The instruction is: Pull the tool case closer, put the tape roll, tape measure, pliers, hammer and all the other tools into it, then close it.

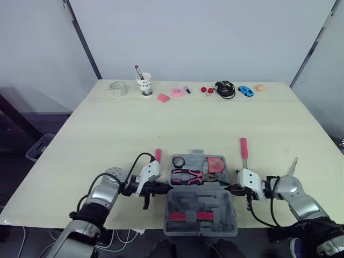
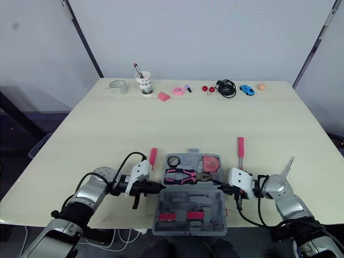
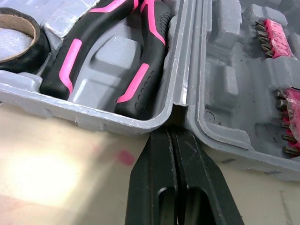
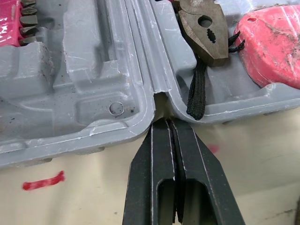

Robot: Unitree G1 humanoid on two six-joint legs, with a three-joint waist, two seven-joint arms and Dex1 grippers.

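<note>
Our left claw [image 3: 171, 135] and right claw [image 4: 168, 123] are closed and empty, tips at the hinge ends of the case [image 1: 179, 207] lying between them. We judge it stiff, slick, light: press both sides.

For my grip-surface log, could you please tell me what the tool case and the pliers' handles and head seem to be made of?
The tool case looks like moulded grey plastic, matte, with scuffs and fine scratches. The pliers' handles appear to be black rubbery grips, ribbed near the ends, with pink inserts. The pliers' head seems to be bare metal, dull and brownish, perhaps tarnished.
</note>
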